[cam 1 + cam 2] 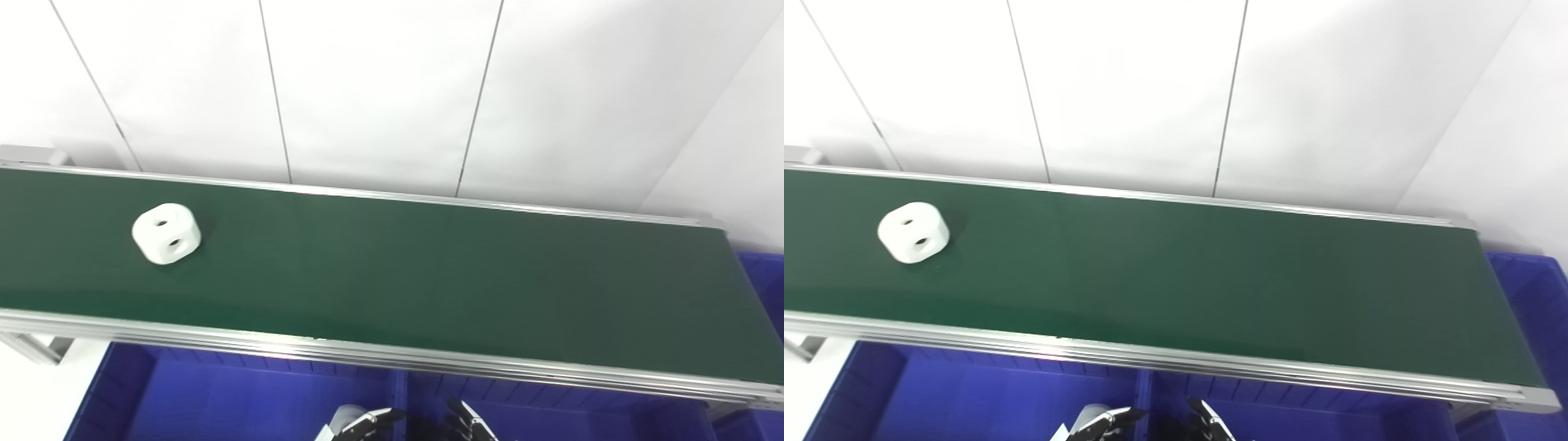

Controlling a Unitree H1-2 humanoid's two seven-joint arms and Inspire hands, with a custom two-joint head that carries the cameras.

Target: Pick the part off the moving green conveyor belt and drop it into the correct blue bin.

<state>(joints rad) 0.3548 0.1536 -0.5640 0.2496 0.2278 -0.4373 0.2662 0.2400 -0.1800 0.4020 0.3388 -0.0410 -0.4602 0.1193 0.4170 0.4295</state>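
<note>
1. The left robot hand [358,424] sat at the bottom edge of both eye views, below the conveyor's near rail and over the blue bins. Only its dark fingertips and a pale rounded part beside them showed, so whether it was open or closed could not be told.
2. The right robot hand [468,421] sat just beside it, to its right, with only a few dark, ridged fingertips rising into the picture. Its state could not be told either. Neither hand touched the belt or the part.
3. The part [166,233] lay on the green conveyor belt [429,275] near its left end, well apart from both hands. It was a white, smooth, matte block with rounded corners, squat in shape, with two small round holes, one in its top face and one in its near side.
4. The belt was a flat, dark green, matte strip running slantwise across the picture, framed by grooved silver metal rails [392,355] along its near and far sides.
5. A blue bin [245,398] of glossy plastic lay below the near rail on the left, and a second bin [582,416] lay to its right, a thin wall between them. Another blue bin [1531,288] stood at the belt's right end.
6. Behind the belt stood a white panelled wall [380,86] with thin dark seams.
</note>
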